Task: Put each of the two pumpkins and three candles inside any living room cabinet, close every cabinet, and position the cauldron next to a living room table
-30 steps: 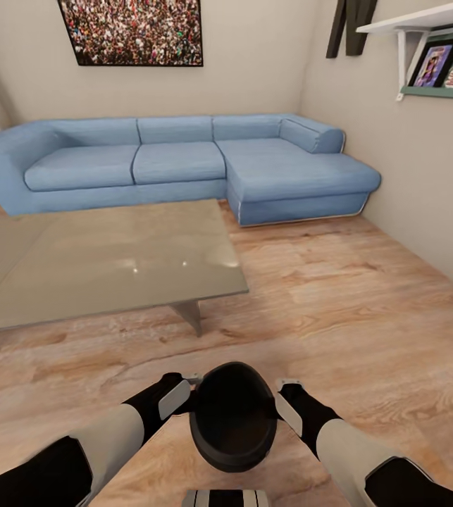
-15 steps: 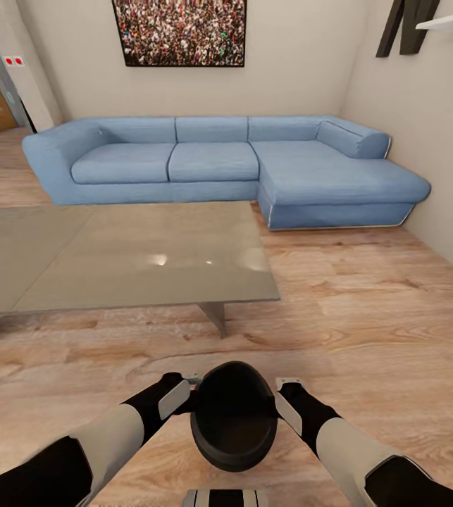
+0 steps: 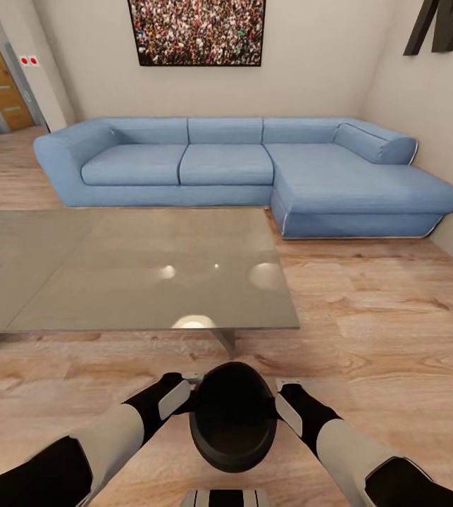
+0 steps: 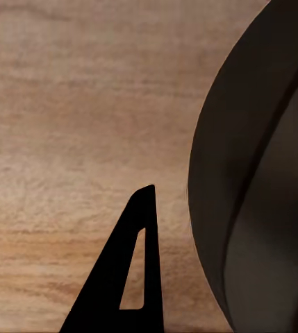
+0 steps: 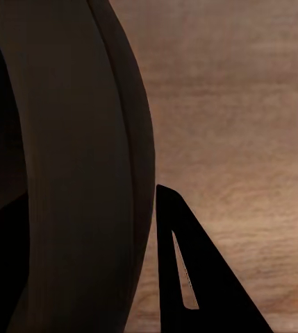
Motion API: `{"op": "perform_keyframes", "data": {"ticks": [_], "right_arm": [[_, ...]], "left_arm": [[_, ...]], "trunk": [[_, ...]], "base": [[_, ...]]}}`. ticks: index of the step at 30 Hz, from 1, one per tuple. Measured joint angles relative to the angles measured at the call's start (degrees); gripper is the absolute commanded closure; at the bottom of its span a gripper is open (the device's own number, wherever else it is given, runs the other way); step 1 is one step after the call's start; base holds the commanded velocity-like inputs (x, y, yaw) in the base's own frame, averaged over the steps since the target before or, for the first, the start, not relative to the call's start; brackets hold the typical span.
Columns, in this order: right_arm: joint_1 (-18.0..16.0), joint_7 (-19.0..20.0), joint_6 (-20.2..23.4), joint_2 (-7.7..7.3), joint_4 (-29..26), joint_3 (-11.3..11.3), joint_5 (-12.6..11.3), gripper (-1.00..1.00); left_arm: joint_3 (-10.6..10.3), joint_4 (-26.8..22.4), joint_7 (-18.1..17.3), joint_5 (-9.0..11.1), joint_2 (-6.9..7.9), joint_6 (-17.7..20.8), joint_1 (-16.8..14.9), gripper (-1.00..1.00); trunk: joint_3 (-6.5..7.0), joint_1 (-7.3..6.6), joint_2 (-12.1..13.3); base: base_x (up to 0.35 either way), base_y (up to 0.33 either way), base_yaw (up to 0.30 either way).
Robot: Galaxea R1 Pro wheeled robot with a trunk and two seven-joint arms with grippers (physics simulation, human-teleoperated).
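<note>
Item 1 — my left gripper [image 3: 187,396]: set against the left flank of the cauldron [image 3: 232,415]. In the left wrist view one dark finger [image 4: 131,277] stands just outside the black wall [image 4: 260,180], so I cannot tell whether the jaws clamp the rim or merely press the side.

Item 2 — my right gripper [image 3: 281,398]: mirrored on the opposite flank; one finger [image 5: 190,277] lies beside the wall [image 5: 86,173]. Closure likewise cannot be told. I judge the two-sided hold suits a round, wide pot that one gripper could not span.

Item 3 — cauldron: black, open mouth up, empty as far as I can see, carried low in front of my trunk and above the wooden floor [image 3: 388,317].

Item 4 — coffee table: low, glass-topped, its near edge just ahead of the cauldron. I judge this the target for the cauldron step; setting down on the floor beside it remains.

Item 5 — blue corner sofa [image 3: 254,169] beyond the coffee table; picture [image 3: 196,32] on the wall above; door [image 3: 1,77] far left.
</note>
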Motion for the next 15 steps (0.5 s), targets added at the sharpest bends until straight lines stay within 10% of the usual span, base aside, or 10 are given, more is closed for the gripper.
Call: {"op": "perform_keyframes", "data": {"ticks": [15], "right_arm": [[0.02,0.02,-0.05,-0.09,-0.01,-0.13,-0.08,1.0]], "left_arm": [[0.04,-0.02,-0.1,0.23,-0.01,-0.11,-0.01,1.0]], "trunk": [[0.0,0.0,0.0]], "base": [[0.013,0.0,0.0]]}}
